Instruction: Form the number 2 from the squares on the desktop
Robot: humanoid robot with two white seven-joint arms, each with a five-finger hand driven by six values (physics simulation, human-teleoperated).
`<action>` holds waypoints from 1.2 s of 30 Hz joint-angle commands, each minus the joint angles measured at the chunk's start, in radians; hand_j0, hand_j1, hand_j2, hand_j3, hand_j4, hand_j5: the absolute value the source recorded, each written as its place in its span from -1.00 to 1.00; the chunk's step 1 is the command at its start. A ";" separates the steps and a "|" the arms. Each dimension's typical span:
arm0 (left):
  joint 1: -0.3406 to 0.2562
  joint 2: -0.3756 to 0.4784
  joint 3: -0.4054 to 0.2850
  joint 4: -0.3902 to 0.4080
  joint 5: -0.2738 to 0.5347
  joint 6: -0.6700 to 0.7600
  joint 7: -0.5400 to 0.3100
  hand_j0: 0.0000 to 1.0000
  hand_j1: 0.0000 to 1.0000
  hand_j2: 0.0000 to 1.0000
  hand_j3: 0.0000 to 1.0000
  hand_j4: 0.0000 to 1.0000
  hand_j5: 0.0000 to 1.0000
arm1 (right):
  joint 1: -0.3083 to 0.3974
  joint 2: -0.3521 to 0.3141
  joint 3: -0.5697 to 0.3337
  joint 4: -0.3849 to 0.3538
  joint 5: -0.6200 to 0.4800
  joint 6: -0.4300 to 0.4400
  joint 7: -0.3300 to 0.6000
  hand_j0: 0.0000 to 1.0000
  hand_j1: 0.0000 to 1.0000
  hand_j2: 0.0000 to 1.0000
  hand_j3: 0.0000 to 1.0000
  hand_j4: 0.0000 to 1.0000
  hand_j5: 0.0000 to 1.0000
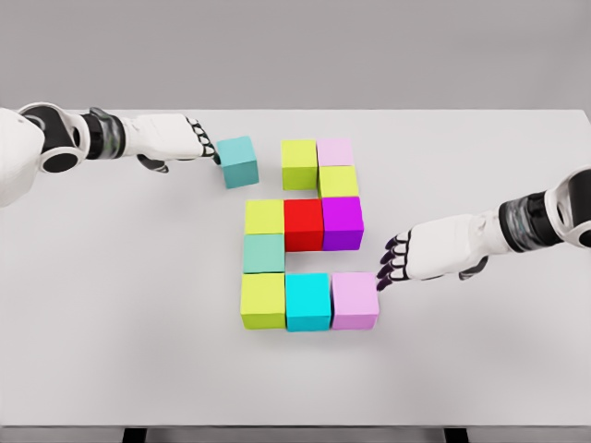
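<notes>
Coloured cubes lie on the white table point(111, 277). A lime cube point(299, 164) and pale pink cube point(335, 151) form a top row, with a lime cube point(339, 181) under the pink one. Below run a lime point(264, 217), red point(303, 224) and magenta cube point(342, 222). A mint cube point(264, 253) sits under those, then a lime point(263, 300), cyan point(308, 301) and lilac cube point(355, 300). A teal cube point(239, 161) stands apart at upper left, my left hand point(205, 143) touching its left side with bent fingers. My right hand point(392, 261) is open, fingertips against the lilac cube's right edge.
The table's far edge runs just behind the top row of cubes, and its front edge lies near the bottom of the view. Both forearms reach in low over the surface from the sides.
</notes>
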 commanded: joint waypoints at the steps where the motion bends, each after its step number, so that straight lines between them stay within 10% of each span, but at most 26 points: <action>1: 0.000 -0.004 0.001 0.002 0.001 0.000 0.000 0.70 0.70 0.70 0.70 0.70 0.70 | 0.000 -0.003 -0.001 0.005 -0.003 0.002 0.000 1.00 1.00 1.00 1.00 1.00 1.00; 36: -0.023 -0.073 0.009 0.123 0.004 0.000 0.000 0.75 0.75 0.75 0.75 0.75 0.75 | 0.014 -0.025 0.007 -0.061 -0.006 0.002 0.000 1.00 1.00 1.00 1.00 1.00 1.00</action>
